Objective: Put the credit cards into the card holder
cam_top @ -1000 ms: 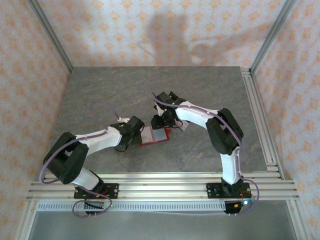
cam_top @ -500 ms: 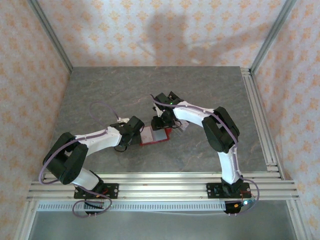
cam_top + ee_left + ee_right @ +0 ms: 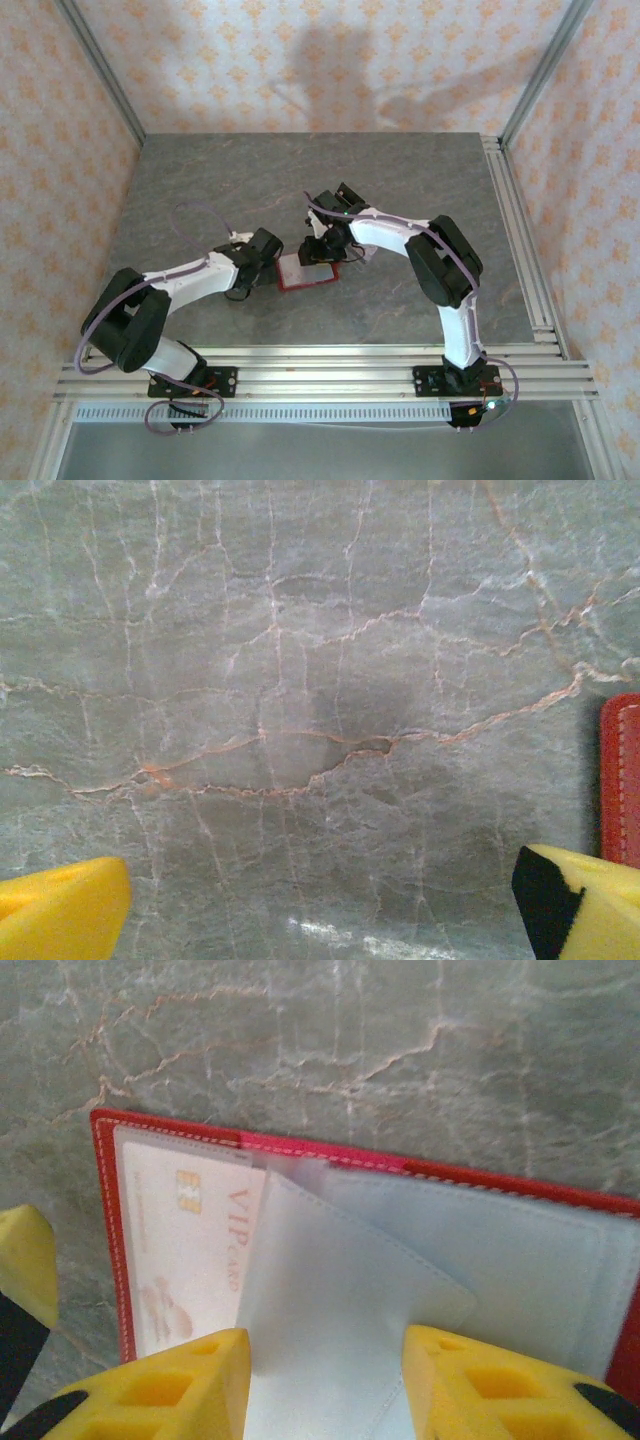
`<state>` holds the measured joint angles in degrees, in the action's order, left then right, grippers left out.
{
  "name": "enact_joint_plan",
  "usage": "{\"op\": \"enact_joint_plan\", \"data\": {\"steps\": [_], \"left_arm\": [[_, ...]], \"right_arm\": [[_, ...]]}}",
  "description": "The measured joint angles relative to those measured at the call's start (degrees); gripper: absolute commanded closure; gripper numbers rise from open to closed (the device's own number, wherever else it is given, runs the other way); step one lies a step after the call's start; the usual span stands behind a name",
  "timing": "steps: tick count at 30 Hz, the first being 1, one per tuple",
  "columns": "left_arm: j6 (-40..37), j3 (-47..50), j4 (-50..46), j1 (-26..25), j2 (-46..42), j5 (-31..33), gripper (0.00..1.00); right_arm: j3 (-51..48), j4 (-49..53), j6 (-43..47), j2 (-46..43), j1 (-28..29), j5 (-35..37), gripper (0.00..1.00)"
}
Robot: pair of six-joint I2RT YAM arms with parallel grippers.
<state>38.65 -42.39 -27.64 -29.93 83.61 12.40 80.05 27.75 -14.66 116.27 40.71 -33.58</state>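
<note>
Jaws half-spread on the right gripper (image 3: 328, 1360), pale inner leaf (image 3: 330, 1290) between them; clamped or not, cannot tell. One card holder (image 3: 105, 1220) lies open beneath, one credit card (image 3: 190, 1250) tucked inside. And the left gripper (image 3: 320, 910), spread wide, stands just left.

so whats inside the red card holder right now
One pale card printed VIP, with a chip, sits in a clear pocket of the card holder. A pale sheet between the fingers of the right gripper covers the card's right edge and the middle; whatever lies beneath it is hidden.
</note>
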Motion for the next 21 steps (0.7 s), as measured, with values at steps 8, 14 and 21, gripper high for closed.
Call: {"op": "enact_joint_plan", "data": {"steps": [8, 14, 21], "left_arm": [[-2.67, 0.66, 1.99, 0.09, -6.78, -3.69, 0.0], [-2.73, 3.43, 5.42, -0.55, -12.2, -8.2, 0.0], [-2.54, 5.64, 8.2, -4.74, -13.4, -10.71, 0.0]], "right_arm": [[-1.62, -3.58, -3.76, -0.31, 1.16, -2.05, 0.57], [-1.64, -4.26, -5.49, -0.31, 1.36, -2.03, 0.57], [-1.64, -4.81, -7.3, -0.31, 1.36, -2.01, 0.57]]}}
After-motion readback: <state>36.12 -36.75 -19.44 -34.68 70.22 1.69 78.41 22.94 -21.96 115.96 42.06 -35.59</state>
